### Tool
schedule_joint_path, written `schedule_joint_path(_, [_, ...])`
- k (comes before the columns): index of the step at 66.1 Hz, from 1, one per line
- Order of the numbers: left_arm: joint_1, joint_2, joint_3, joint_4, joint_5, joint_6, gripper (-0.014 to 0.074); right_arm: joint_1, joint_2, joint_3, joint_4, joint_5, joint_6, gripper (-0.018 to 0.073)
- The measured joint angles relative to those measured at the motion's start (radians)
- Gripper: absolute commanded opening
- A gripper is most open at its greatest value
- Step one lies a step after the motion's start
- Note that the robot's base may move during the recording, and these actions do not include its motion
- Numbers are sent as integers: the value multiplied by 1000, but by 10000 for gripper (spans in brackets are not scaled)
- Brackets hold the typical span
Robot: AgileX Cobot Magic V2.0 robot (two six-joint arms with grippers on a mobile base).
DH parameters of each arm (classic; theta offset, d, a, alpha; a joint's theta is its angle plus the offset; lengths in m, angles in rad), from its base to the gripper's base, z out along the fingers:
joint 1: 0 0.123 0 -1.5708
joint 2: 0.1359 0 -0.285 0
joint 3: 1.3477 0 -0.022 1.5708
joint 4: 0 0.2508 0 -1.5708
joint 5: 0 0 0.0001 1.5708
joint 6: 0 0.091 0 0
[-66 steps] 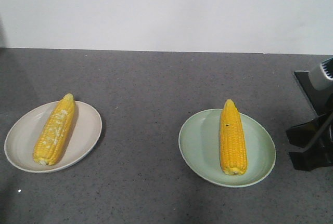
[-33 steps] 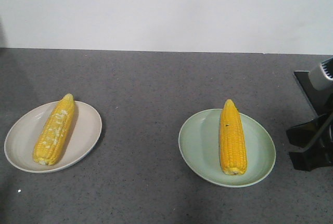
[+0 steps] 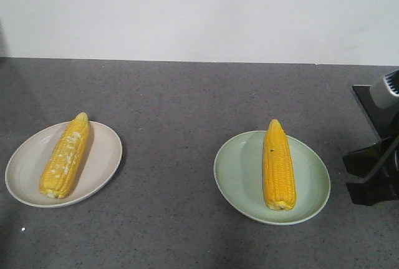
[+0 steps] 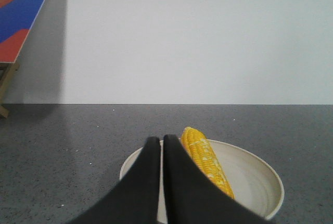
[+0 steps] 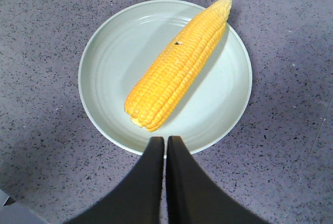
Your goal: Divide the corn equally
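Left cob [image 3: 65,156] on beige plate [image 3: 103,169], right cob [image 3: 278,165] on green plate [image 3: 240,172]; split even. Right gripper [image 5: 166,142] pressed together, empty, at plate's near rim; cob axis diagonal ahead. Left gripper [image 4: 162,141] likewise.

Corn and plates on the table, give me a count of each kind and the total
Corn cobs: 2, one on the beige plate and one on the green plate
Plates: 2, the beige plate and the green plate
Total: 4
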Motion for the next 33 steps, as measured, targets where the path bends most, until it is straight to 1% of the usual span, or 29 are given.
schedule_joint_path(33, [0,0,0,0,0,0,-6,0,0,0,0,0,0,-10])
